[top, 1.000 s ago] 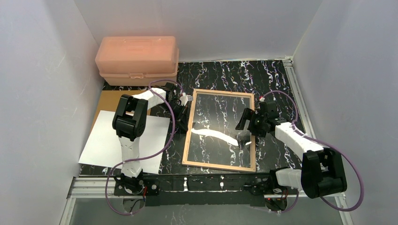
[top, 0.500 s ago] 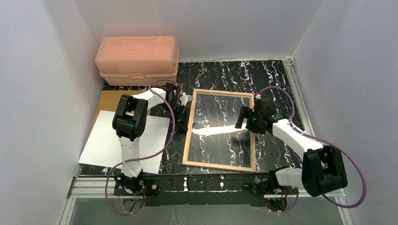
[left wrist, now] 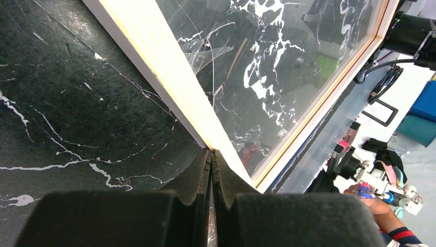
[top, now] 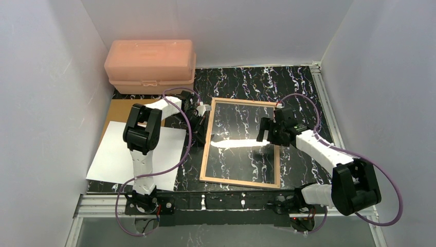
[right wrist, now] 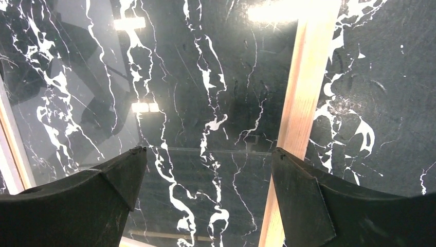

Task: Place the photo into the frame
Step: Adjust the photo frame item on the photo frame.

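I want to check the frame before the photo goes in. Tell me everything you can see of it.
The frame is a large rectangle of thin light wood rails, white along the outer side, around a clear pane; the marbled table shows through. It lies flat mid-table, empty. The shut left gripper meets its left rail. The open right gripper straddles its right rail, contact unclear.

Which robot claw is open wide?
The right gripper, over the frame's right side: it gapes wide, while the left gripper is pinched shut.
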Tool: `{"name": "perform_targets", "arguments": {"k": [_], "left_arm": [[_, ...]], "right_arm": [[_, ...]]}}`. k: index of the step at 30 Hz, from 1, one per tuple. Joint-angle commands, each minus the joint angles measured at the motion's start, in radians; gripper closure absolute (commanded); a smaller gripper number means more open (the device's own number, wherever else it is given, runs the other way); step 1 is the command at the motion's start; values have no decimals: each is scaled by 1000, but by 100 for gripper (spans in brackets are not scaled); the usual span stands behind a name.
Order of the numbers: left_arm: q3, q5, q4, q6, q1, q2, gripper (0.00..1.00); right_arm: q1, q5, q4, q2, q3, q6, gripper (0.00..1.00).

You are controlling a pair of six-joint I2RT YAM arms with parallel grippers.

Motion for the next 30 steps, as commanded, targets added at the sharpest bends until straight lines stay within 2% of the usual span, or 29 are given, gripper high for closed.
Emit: {"name": "perform_targets", "arguments": {"k": [1,5,6,11,14,18,22,26,30], "left_arm": [[23,-30,-50,45,16,-46,100],[102,-23,-165,75,90,-124,99],[125,-22,-198,90,112,-150,95],[244,-59,-408,190,250,-280,56],[281,-106,-521,295,333,-332,52],[269,-124,-625,391,465,-384,50],[216,-133,-677,459,531,-407,51],[180,-139,-698,502,578,-423,53],[166,-155,-742,539,603,-422,54]], "right_arm": [[42,54,0,11,86,-6,2],[158,130,-42,31,197,15,2],[198,148,-42,38,221,28,2],[410,208,-16,133,356,77,2],[551,260,-33,241,462,82,2],[707,334,-149,361,606,52,6],[793,324,-144,303,535,57,18],[876,323,-138,201,412,82,37],[956,295,-172,126,315,132,61]]}}
